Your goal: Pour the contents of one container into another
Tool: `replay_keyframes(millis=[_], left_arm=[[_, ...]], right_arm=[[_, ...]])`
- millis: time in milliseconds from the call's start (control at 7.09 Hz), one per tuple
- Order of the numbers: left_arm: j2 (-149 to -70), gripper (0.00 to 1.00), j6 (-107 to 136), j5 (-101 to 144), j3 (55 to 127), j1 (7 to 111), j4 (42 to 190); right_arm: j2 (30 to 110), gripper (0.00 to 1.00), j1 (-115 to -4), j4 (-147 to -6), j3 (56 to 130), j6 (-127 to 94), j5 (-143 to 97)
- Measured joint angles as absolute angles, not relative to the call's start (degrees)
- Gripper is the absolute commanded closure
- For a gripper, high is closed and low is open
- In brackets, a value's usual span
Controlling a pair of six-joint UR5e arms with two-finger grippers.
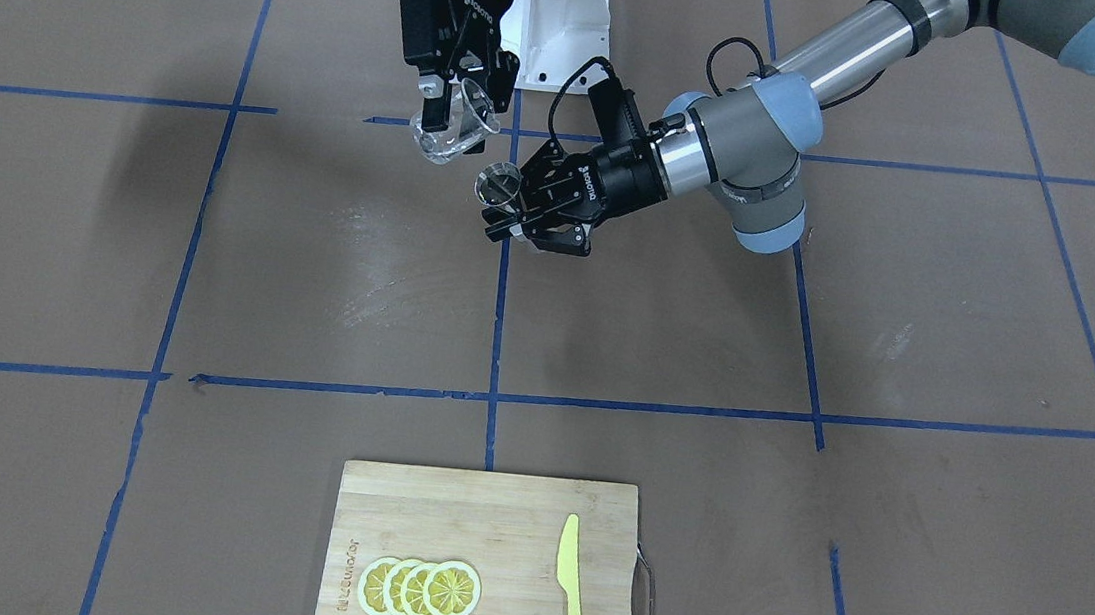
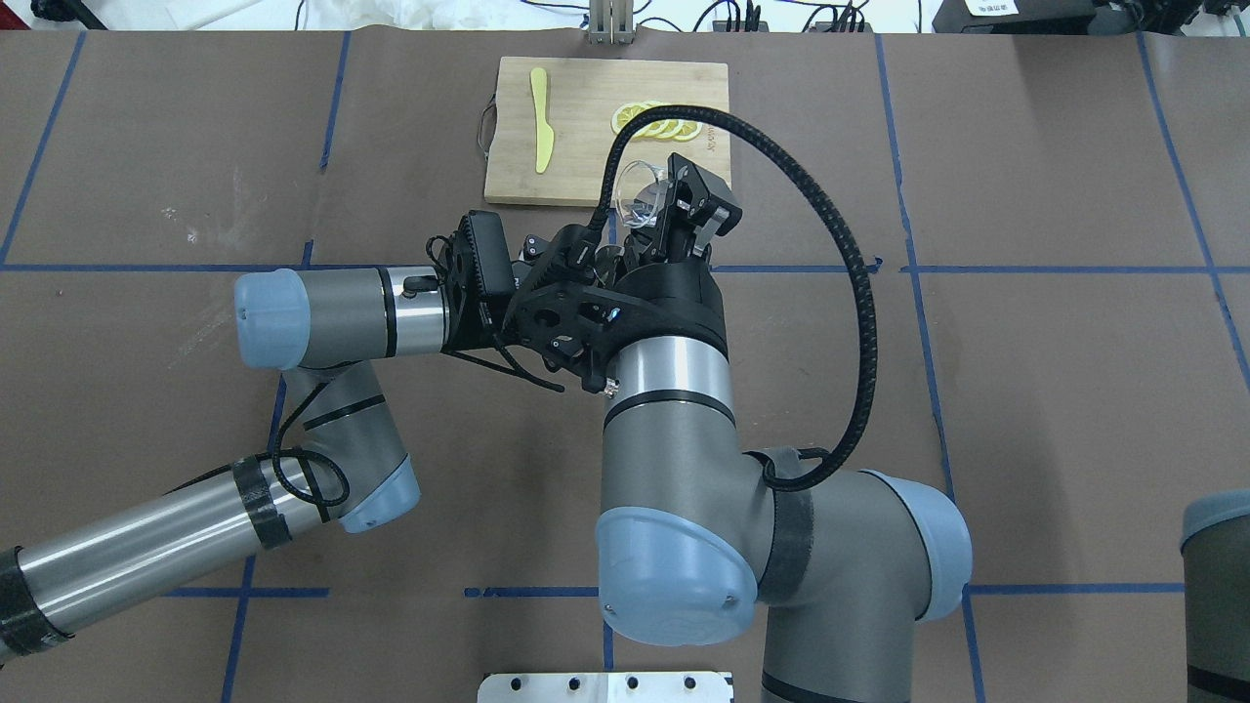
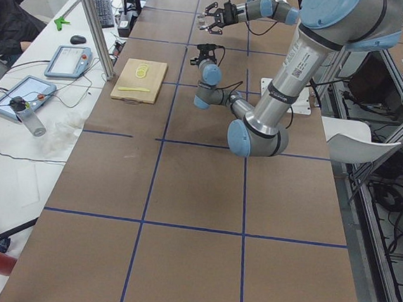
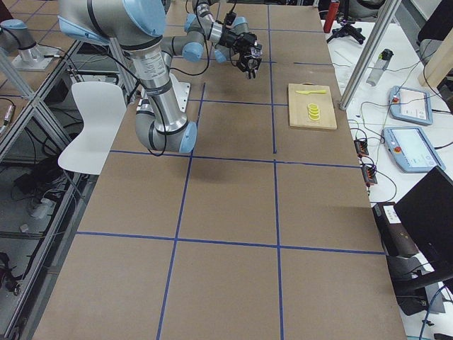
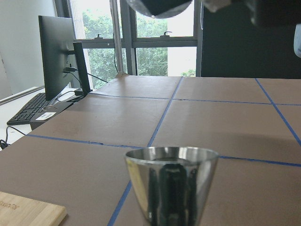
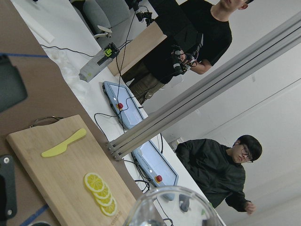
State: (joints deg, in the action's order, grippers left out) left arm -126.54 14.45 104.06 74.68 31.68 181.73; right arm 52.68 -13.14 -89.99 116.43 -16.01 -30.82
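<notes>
The clear glass cup (image 1: 446,133) hangs tilted above the table, and my right gripper (image 1: 462,98) is shut on it. From overhead the glass cup (image 2: 640,190) shows just past the right gripper (image 2: 686,203). Just below and beside it, the metal jigger (image 1: 498,183) stands upright with its mouth up, and my left gripper (image 1: 515,206) is shut on it. The left wrist view has the jigger (image 5: 171,186) at the bottom centre, its upper cone open. Only the glass rim (image 6: 174,207) shows in the right wrist view. I cannot tell whether anything is flowing.
A wooden cutting board (image 1: 506,525) lies at the table's far side from the robot, with lemon slices (image 1: 420,589) and a yellow knife (image 1: 572,591) on it. Two people (image 6: 211,160) are beyond the table end. Brown table with blue tape lines (image 1: 496,343) spreads around.
</notes>
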Motion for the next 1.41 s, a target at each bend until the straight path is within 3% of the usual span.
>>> replay_keyframes(millis=[423,846,1411], left_arm=[[-126.5,1.00,14.4,104.1,74.8,31.9,181.8],[-125.6,1.00,14.4,104.1,75.5,31.9,181.9],[-125.2,1.00,14.5,104.1,76.1,31.9,182.1]], right_arm=[[57.2,1.00,-14.6,-78.5,116.9,-20.0,-35.3],[59.1,1.00,-16.4,-77.6,117.9,-30.7,-39.8],[67.3,1.00,-16.9,-76.4,121.3,-51.4,-43.6]])
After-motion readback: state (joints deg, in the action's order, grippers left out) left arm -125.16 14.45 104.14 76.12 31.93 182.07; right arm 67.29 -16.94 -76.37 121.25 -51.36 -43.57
